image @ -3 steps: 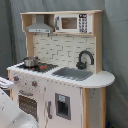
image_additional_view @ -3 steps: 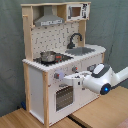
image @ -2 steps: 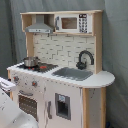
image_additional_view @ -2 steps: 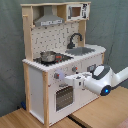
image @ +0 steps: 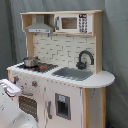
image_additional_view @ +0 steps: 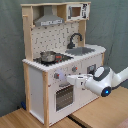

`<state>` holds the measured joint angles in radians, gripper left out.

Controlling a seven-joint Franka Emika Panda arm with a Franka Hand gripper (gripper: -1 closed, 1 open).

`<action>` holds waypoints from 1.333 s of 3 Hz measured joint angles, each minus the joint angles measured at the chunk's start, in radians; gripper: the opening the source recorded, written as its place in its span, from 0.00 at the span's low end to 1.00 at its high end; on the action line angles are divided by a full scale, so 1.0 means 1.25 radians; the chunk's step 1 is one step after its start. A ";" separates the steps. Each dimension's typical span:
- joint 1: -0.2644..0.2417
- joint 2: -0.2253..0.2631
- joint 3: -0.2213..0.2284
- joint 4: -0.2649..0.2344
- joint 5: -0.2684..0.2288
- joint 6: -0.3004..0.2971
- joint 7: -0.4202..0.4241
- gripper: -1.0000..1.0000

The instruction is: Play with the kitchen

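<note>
Reaching toward the front of the kitchen [image_additional_view: 60, 70], the gripper [image_additional_view: 70, 79] hovers just beside the knobs [image_additional_view: 56, 75], above the oven door [image_additional_view: 62, 96]; whether its jaws are open or closed cannot be told. The kitchen stands on a wooden tabletop [image_additional_view: 20, 119] against a grey backdrop, with a small pot [image: 30, 61] on the stovetop [image: 39, 66] and a faucet [image: 83, 58] behind the sink [image: 74, 73]. The wooden unit looks rigid and too heavy to shift, so its small moving parts, the knobs and the door handle [image_additional_view: 64, 88], seem the sensible places to take hold, lightly.
</note>
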<state>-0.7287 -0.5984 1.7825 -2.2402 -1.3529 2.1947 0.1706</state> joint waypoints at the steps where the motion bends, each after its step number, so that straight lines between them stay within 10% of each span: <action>1: 0.030 0.000 -0.037 -0.052 -0.028 0.000 0.047 1.00; 4: 0.136 0.000 -0.172 -0.161 -0.138 0.033 0.166 1.00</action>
<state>-0.5585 -0.5978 1.5679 -2.4416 -1.5256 2.2357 0.3787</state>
